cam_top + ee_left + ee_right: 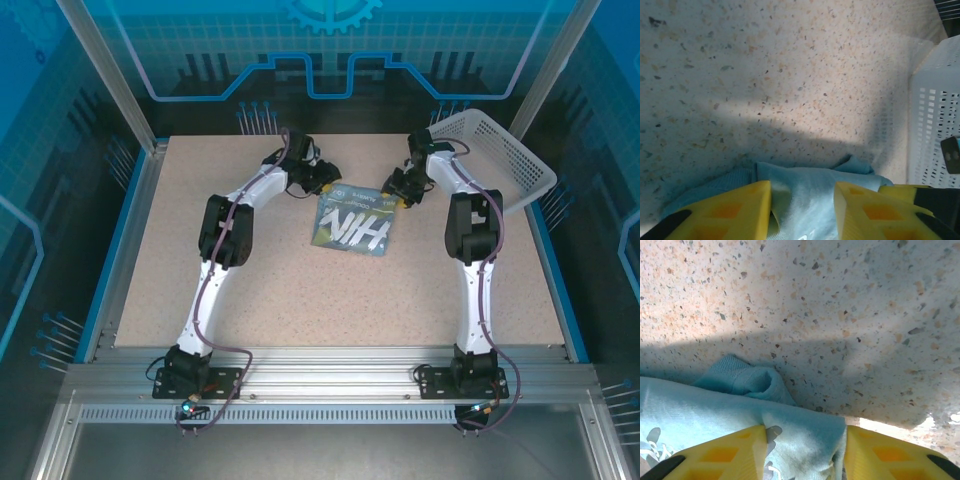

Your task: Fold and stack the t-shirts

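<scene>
- Slippage first: each claw straddles only the thin far edge of the shirt [353,224], so a shallow pinch could miss a layer and the fold would spill open.
- Snagging next: at the corner nearer the basket [510,160] a loose bump of cloth pokes out, and I might catch only that.
- The shirt lies folded small, print up, left of the basket and apart from it.
- My left claw [322,186], at the corner farther from the basket, points down with its fingers parted over the cloth, nothing pinched.
- My right claw [398,190], at the nearer corner, is likewise unclenched, arm reaching forward.
</scene>
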